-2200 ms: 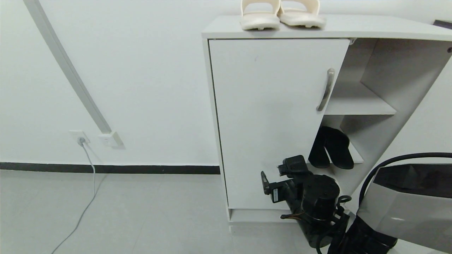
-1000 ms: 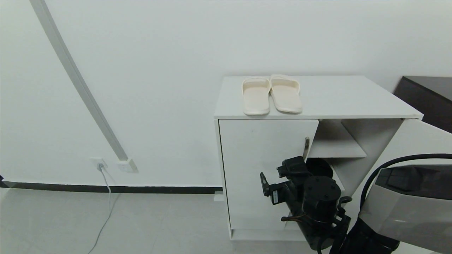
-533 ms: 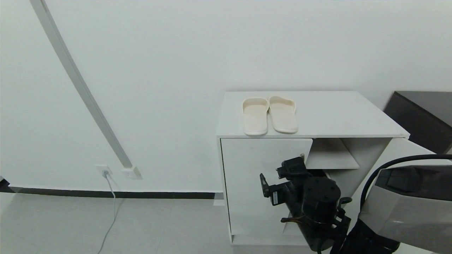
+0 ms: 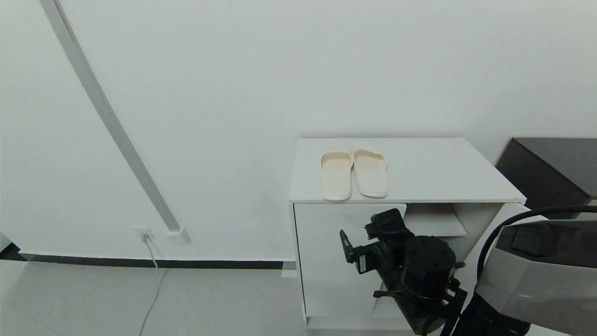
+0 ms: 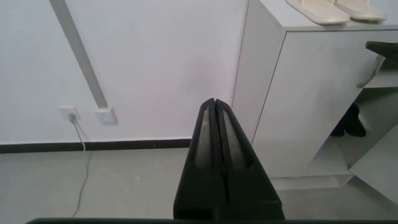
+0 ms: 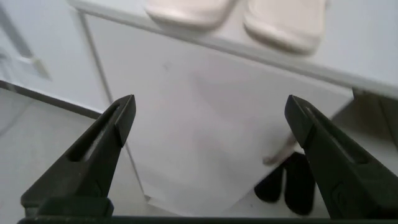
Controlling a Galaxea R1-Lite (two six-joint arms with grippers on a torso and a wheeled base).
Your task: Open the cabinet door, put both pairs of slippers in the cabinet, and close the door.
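Right claw (image 6: 209, 106) spread before cabinet door (image 6: 205, 149); left claw (image 5: 214, 102) pressed together; slippers (image 6: 186, 9) atop.

Matte black jointed arm (image 4: 415, 270), looping black cable (image 4: 559, 208), glossy grey shell (image 4: 522, 280), black wedge-fingered right pincer (image 6: 210, 109)

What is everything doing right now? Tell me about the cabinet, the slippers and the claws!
Left cabinet door, shut.
Cabinet's right half, open, shelves showing.
Cream slippers, side by side on the cabinet top.
Black slippers, inside the cabinet.
Left claw, shut, empty.
Right claw, open, empty.
Grey cable, plugged into the wall socket.
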